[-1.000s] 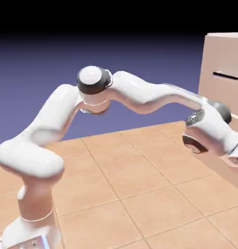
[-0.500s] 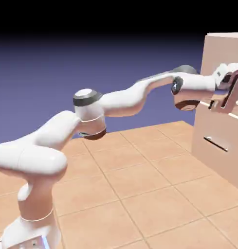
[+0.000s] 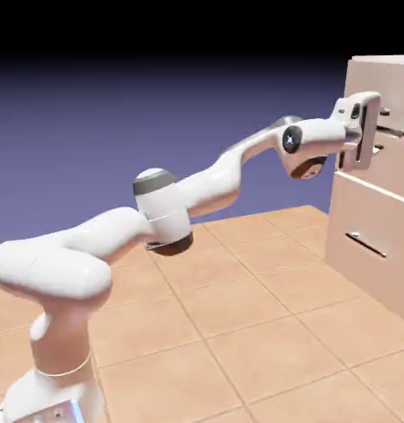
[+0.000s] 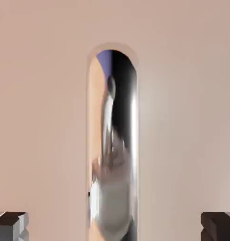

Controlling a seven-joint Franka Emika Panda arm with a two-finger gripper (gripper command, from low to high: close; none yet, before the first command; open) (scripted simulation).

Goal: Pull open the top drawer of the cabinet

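The cabinet (image 3: 385,61) stands at the exterior view's right edge. Its top drawer (image 3: 398,169) looks shut, flush with the front. My gripper (image 3: 382,130) is pressed up to that drawer, one finger above and one below the thin dark handle (image 3: 395,132). In the hand view the beige drawer front (image 4: 46,117) fills the picture and the shiny handle (image 4: 113,141) runs down the middle. It lies between the gripper (image 4: 115,227) fingertips (image 4: 11,226), with a wide gap on each side. The gripper is open and touches nothing.
The lower drawer (image 3: 395,273) with its own dark handle (image 3: 366,244) sits just beneath the hand. The arm's elbow (image 3: 159,202) hangs over the tiled floor (image 3: 238,330), and the base (image 3: 52,388) stands at the lower left.
The hand has risen from low in front of the cabinet to the top drawer. In the last half second it squared up, its fingers now straddling the handle.
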